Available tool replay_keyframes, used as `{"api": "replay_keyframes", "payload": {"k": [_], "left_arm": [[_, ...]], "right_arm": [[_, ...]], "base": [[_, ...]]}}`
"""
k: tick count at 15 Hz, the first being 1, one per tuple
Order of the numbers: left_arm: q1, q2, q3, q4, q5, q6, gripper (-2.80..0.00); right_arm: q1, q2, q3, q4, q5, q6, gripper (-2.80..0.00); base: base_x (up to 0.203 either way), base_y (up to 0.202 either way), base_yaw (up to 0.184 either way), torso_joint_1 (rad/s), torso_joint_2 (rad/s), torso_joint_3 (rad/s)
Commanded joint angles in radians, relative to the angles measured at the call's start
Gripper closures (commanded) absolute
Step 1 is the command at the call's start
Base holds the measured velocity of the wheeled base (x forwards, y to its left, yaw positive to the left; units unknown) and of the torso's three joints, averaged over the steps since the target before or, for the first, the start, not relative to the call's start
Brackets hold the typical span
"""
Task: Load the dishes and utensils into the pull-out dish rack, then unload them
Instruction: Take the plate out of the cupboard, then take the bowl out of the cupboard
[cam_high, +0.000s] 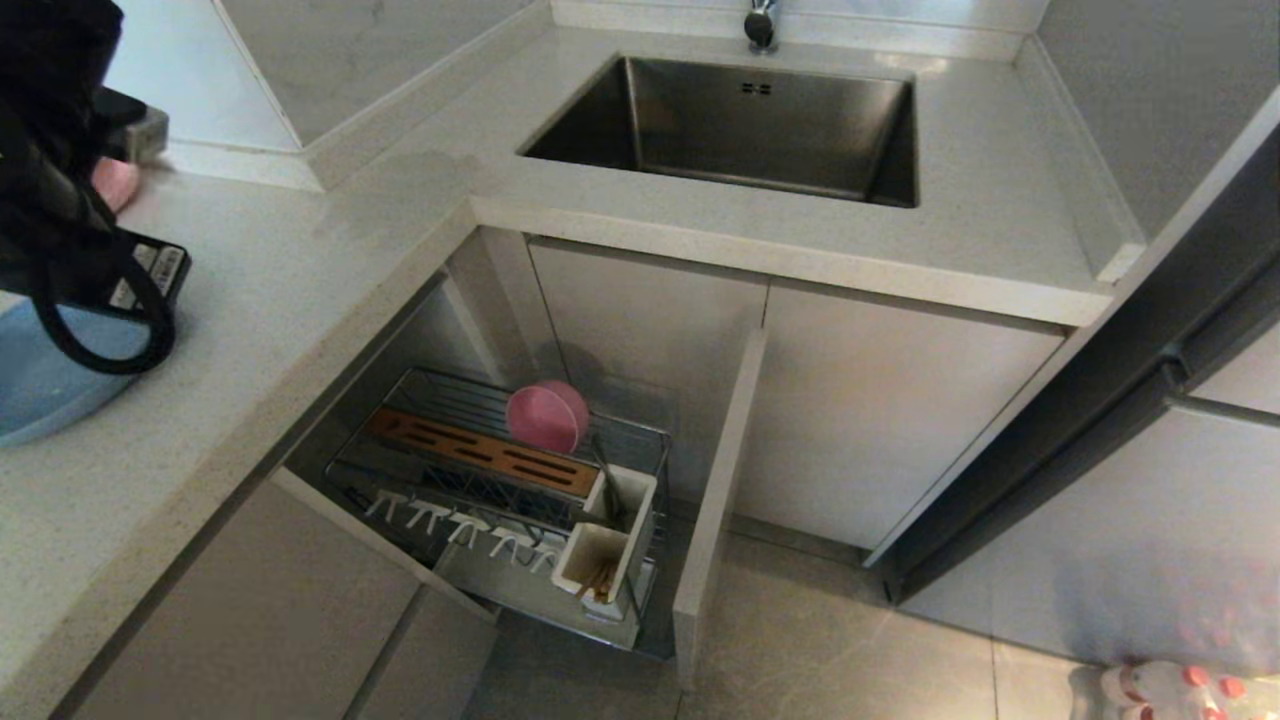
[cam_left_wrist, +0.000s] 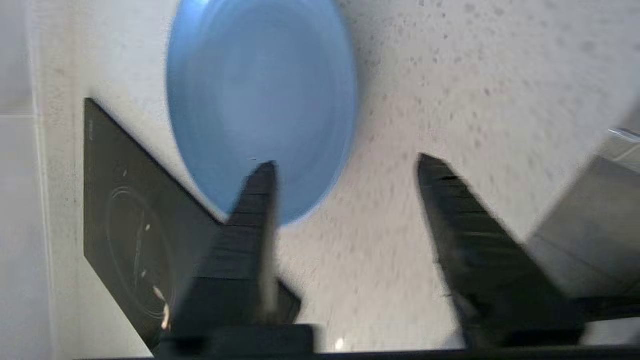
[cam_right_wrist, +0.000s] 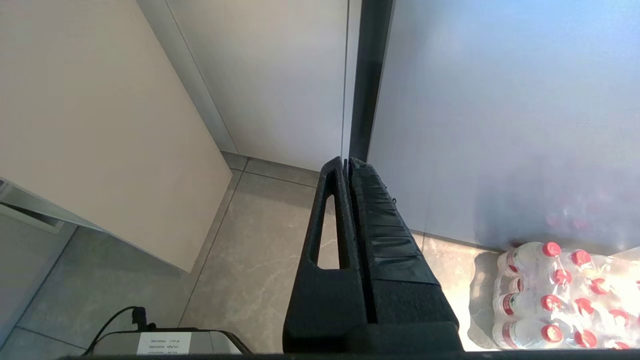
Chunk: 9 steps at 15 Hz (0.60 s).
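The blue plate (cam_left_wrist: 260, 100) lies flat on the speckled counter and shows at the left edge of the head view (cam_high: 40, 385). My left gripper (cam_left_wrist: 345, 165) hovers open over the counter beside the plate's near rim. One finger (cam_left_wrist: 255, 215) overlaps the rim in the wrist view, and nothing sits between the fingers. The pull-out dish rack (cam_high: 400, 440) stands drawn out below the counter. The pink bowl (cam_high: 545, 418) rests on edge in it. In the white utensil box (cam_high: 622, 515) stand the chopsticks (cam_high: 600, 580) and a metal utensil (cam_high: 607, 480). My right gripper (cam_right_wrist: 347, 162) is shut, parked above the floor.
A black cooktop (cam_left_wrist: 130, 225) lies on the counter beside the plate. A pink dish (cam_high: 115, 182) shows behind my left arm (cam_high: 50, 150). The sink (cam_high: 740, 125) is set into the far counter. The rack's front panel (cam_high: 720, 500) juts out. A pack of water bottles (cam_right_wrist: 560, 295) lies on the floor.
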Motion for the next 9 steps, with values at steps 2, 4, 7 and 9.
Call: {"api": "replay_keyframes", "payload": {"k": [2, 4, 7, 9], "left_arm": [[-0.02, -0.104, 0.038, 0.005, 0.0, 0.0, 0.0], [-0.029, -0.187, 0.078, 0.005, -0.036, -0.006, 0.0], [-0.038, -0.318, 0.144, 0.006, -0.156, -0.068, 0.0], [-0.043, -0.401, 0.204, 0.007, -0.257, -0.158, 0.0]], "right_arm": [[0.0, 0.0, 0.0, 0.0, 0.0, 0.0, 0.0], [0.0, 0.001, 0.0, 0.0, 0.0, 0.0, 0.0], [0.0, 0.0, 0.0, 0.0, 0.0, 0.0, 0.0], [0.0, 0.0, 0.0, 0.0, 0.0, 0.0, 0.0]], "base": [[0.0, 0.0, 0.0, 0.0, 0.0, 0.0], [0.0, 0.0, 0.0, 0.0, 0.0, 0.0], [0.0, 0.0, 0.0, 0.0, 0.0, 0.0], [0.0, 0.0, 0.0, 0.0, 0.0, 0.0]]}}
